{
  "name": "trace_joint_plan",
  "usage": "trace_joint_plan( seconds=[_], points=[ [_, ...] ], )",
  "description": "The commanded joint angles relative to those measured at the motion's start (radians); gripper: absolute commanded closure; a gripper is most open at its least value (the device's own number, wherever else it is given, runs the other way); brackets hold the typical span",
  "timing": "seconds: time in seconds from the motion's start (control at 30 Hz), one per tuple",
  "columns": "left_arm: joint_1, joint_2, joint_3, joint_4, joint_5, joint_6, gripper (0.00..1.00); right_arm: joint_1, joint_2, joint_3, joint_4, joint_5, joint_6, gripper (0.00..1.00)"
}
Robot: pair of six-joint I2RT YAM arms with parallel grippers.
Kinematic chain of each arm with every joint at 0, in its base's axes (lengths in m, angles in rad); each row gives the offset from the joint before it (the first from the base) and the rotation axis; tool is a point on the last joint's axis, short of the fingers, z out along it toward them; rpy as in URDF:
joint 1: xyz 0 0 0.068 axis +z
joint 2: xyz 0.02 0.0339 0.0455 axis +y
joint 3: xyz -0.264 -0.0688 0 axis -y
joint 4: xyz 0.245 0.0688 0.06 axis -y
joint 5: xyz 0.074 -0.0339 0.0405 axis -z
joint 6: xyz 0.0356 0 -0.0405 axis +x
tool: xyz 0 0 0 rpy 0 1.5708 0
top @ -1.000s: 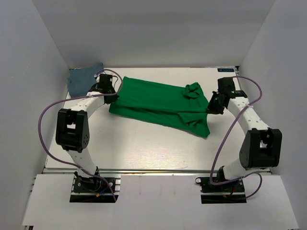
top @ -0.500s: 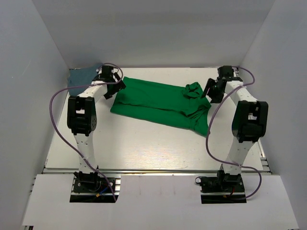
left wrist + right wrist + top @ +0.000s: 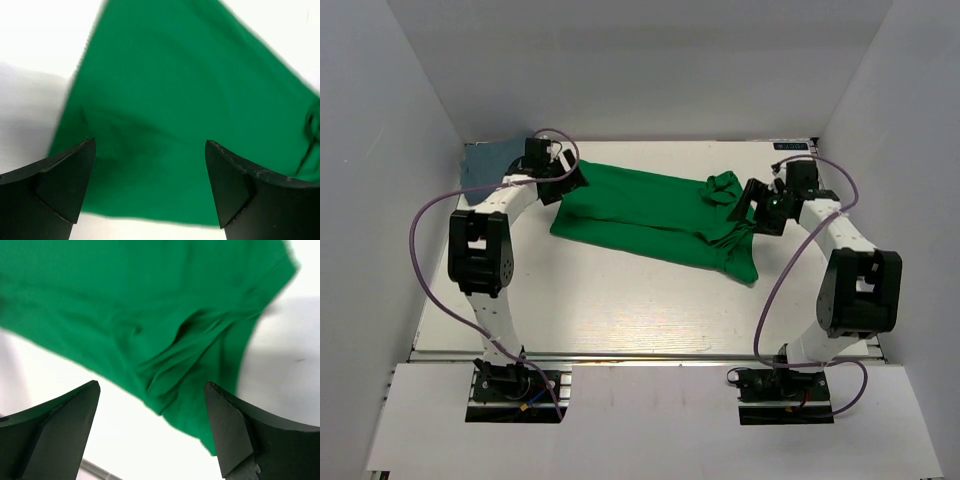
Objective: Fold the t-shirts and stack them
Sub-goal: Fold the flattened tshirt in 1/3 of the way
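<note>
A bright green t-shirt (image 3: 650,214) lies folded lengthwise across the back of the table, with a bunched lump (image 3: 722,188) at its right end. The grey-blue t-shirt (image 3: 486,160) is folded flat in the back left corner. My left gripper (image 3: 565,183) hovers open over the green shirt's left end (image 3: 165,125), holding nothing. Just above the shirt's right end (image 3: 165,335), my right gripper (image 3: 752,203) is open too, with nothing between its fingers.
White walls close in the table on the left, back and right. The white tabletop (image 3: 610,300) stretches bare toward the arm bases. Purple cables loop off both arms.
Both grippers have opened and let go of the green shirt, which now lies flat. The left arm swung toward the back; the right gripper moved that way too, then came back over the shirt's right end.
</note>
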Motion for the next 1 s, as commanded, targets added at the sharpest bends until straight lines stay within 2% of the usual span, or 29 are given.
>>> trace_joint_plan(
  seconds=[0.0, 0.17, 0.33, 0.47, 0.7, 0.83, 0.93, 0.97],
  points=[
    [-0.032, -0.096, -0.097, 0.055, 0.117, 0.079, 0.00, 0.043, -0.033, -0.073, 0.075, -0.115, -0.026, 0.10],
    [-0.067, -0.105, -0.172, 0.067, 0.138, 0.126, 0.00, 0.074, 0.026, -0.090, 0.117, -0.157, 0.008, 0.10],
    [-0.101, -0.096, -0.244, 0.143, 0.169, 0.137, 0.00, 0.107, 0.087, -0.078, 0.247, -0.230, 0.037, 0.10],
    [-0.101, -0.063, -0.255, 0.156, 0.155, 0.137, 0.00, 0.122, 0.162, -0.046, 0.260, -0.232, 0.052, 0.11],
    [-0.101, -0.044, -0.255, 0.147, 0.144, 0.137, 0.00, 0.137, 0.191, -0.032, 0.301, -0.189, 0.083, 0.11],
    [-0.101, -0.044, -0.255, 0.147, 0.144, 0.137, 0.00, 0.147, 0.211, -0.017, 0.451, -0.197, 0.199, 0.11],
    [-0.101, -0.044, -0.264, 0.147, 0.144, 0.128, 0.00, 0.150, 0.236, -0.017, 0.674, -0.139, 0.287, 0.11],
    [-0.101, -0.044, -0.274, 0.147, 0.144, 0.128, 0.00, 0.150, 0.237, -0.014, 0.689, -0.105, 0.296, 0.11]
  ],
)
